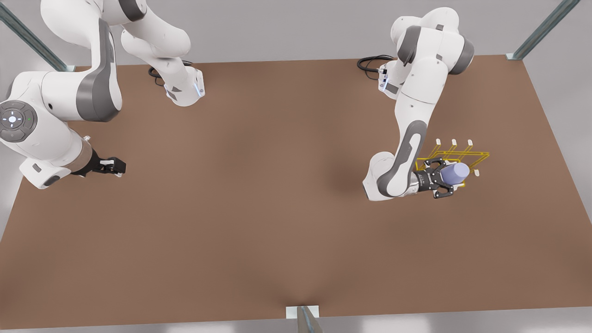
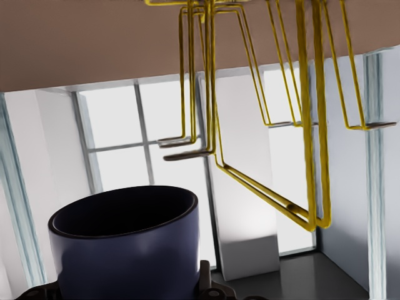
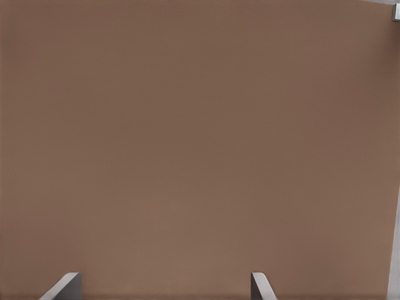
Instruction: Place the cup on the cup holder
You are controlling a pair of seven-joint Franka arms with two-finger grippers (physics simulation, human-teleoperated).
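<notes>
A: Starting at the front view's left, what's there?

B: The right gripper point(image 1: 118, 165), hovering over the brown table point(image 1: 259, 194) near its 9 o'clock edge. That arm waits. Its two fingertips point(image 3: 64, 286) stand wide apart in its wrist view, with bare table between them and nothing held.

A: And across at the front view's right?

B: The left gripper point(image 1: 447, 179), at about 3 o'clock on the table, closed on one cup point(image 1: 455, 173). The lavender-blue cup is upside down between the black fingers, its base pointing up. One finger is at its 12 o'clock side, the other at its 6 o'clock side.

A: Anything in the cup?

B: Its mouth point(image 2: 125, 211) shows dark and empty in the left wrist view.

A: The rack?

B: One yellow cup holder point(image 1: 458, 157), just behind and under the cup. I count four white-capped prongs. Whether the cup touches a wire, I cannot tell.
</notes>
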